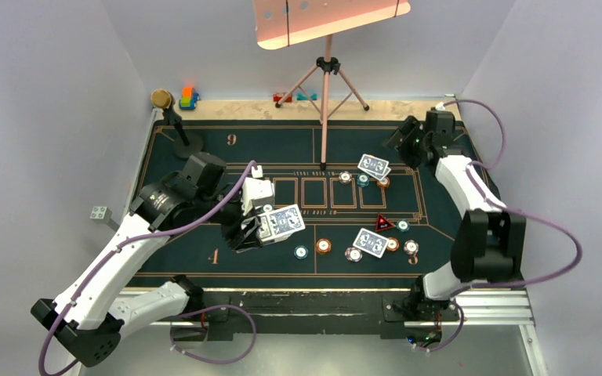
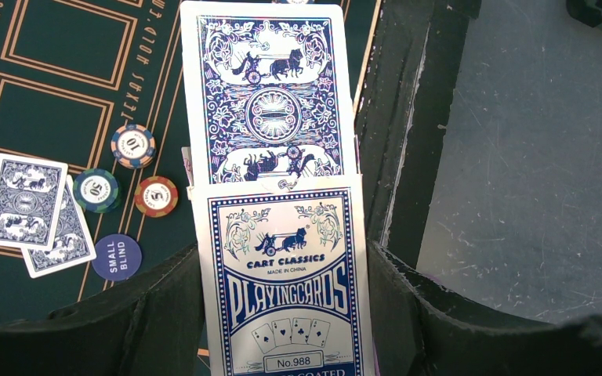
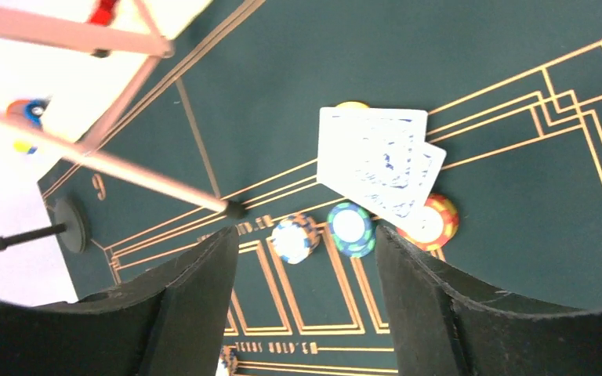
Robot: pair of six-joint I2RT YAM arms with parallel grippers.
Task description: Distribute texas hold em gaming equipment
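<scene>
My left gripper (image 1: pixel 255 231) (image 2: pixel 284 251) is shut on a blue-and-white playing card box (image 2: pixel 286 290), held over the mat's near left. A blue-backed card (image 2: pixel 266 94) sticks out of the box's top. My right gripper (image 1: pixel 402 145) (image 3: pixel 306 235) hangs open and empty above the far right of the mat. Below it lie two overlapping cards (image 3: pixel 380 160) (image 1: pixel 374 164) with a white-blue chip (image 3: pixel 294 237), a teal chip (image 3: pixel 350 229) and an orange chip (image 3: pixel 435 222). Another card pair (image 1: pixel 371 242) (image 2: pixel 35 207) lies near the front with several chips and a red-black triangular marker (image 1: pixel 383 223).
A pink tripod stand (image 1: pixel 327 94) rises from the mat's far middle. A gold-topped black stand (image 1: pixel 174 117) is at the far left corner. Toy blocks (image 1: pixel 188 98) lie along the back edge. The table's black front rail (image 2: pixel 407 117) runs beside the card box.
</scene>
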